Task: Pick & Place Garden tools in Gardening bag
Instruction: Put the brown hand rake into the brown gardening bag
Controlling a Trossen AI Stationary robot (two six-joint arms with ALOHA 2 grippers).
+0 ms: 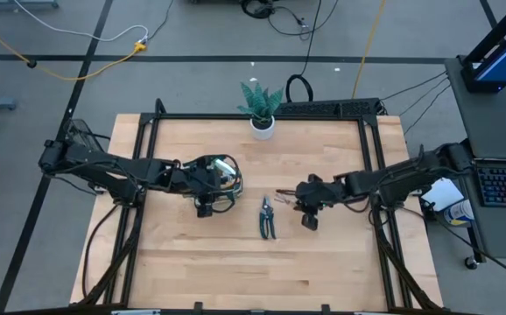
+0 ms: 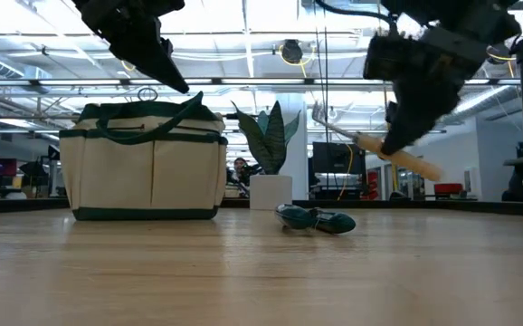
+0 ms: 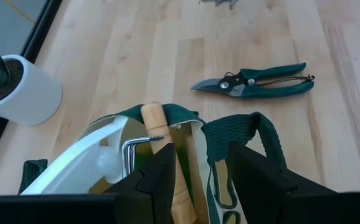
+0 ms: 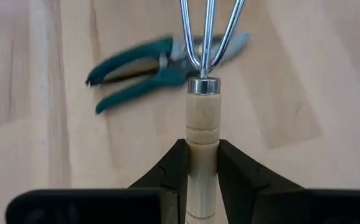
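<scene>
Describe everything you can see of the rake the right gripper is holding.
The rake has a pale turned-wood handle with ringed grooves, a shiny metal collar and thin chrome wire tines fanning out from it. The right gripper is shut on the handle just behind the collar. In the low view it hangs tilted in the air, clear of the table. In the right wrist view its tines show over the pruning shears lying on the wood; nothing but the gripper touches it.

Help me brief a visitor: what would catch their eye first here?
The right gripper, right of table centre, holds a wooden-handled rake in the air. Below it, green shears lie on the table. The left gripper hovers over the bag, which already holds tools.
</scene>
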